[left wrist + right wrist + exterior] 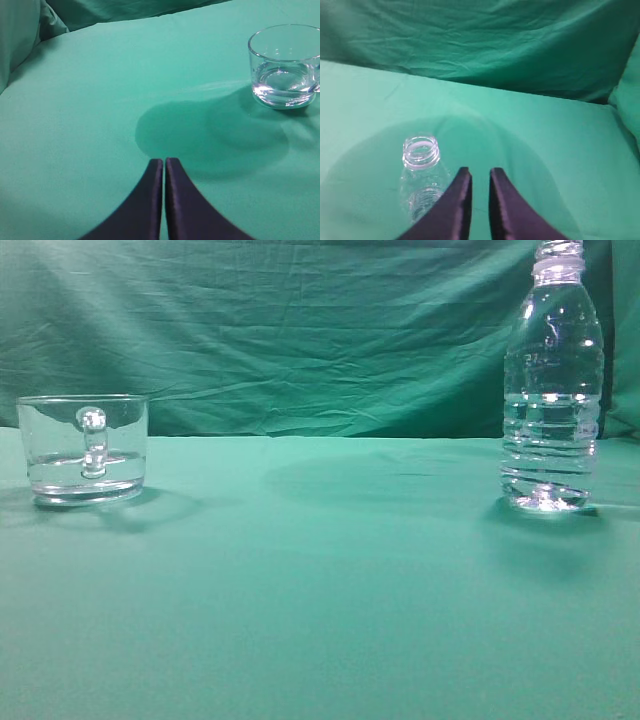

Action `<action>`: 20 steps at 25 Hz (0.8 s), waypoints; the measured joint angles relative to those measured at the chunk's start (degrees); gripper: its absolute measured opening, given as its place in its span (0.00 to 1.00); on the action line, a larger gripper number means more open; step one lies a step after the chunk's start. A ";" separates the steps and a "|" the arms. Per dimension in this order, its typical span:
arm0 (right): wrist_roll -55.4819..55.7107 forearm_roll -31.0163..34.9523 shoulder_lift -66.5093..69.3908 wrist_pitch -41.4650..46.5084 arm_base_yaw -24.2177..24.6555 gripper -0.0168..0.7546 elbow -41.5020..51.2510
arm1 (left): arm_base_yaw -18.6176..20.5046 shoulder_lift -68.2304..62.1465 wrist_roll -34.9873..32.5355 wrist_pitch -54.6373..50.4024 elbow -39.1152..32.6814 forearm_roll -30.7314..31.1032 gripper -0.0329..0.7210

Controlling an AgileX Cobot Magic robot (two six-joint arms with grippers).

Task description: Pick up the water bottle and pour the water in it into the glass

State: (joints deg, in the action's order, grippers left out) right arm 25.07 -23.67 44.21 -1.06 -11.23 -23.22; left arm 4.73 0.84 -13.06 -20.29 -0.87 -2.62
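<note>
The water bottle (552, 390) stands upright and uncapped at the right, about half full of water (549, 452). The glass (60, 430) stands at the left, handle towards the camera, with a shallow layer of water in it. Neither gripper shows in the exterior view. In the left wrist view my left gripper (164, 160) is shut and empty above the cloth, with the glass (285, 65) up and to its right. In the right wrist view my right gripper (480, 171) is slightly open and empty, above and just right of the bottle (420, 152).
A green cloth covers the table (320, 580) and hangs as a wrinkled backdrop (300, 330) behind it. Folded cloth rises at the left edge (20, 35) in the left wrist view and at the right edge (627, 100) in the right wrist view.
</note>
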 joint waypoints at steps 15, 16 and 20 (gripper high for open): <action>10.28 0.57 -17.76 9.02 0.00 0.02 1.45 | 0.00 0.00 0.00 0.00 0.00 0.00 0.04; 10.18 0.57 -18.59 9.11 0.00 0.02 2.00 | 0.00 0.00 0.00 0.00 0.00 0.00 0.04; 10.06 0.67 -23.89 10.33 0.00 0.02 6.41 | 0.00 0.00 0.00 0.00 0.00 0.00 0.04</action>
State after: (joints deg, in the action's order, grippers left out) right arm 35.13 -23.00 20.32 9.27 -11.23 -16.80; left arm 4.73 0.84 -13.06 -20.29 -0.87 -2.62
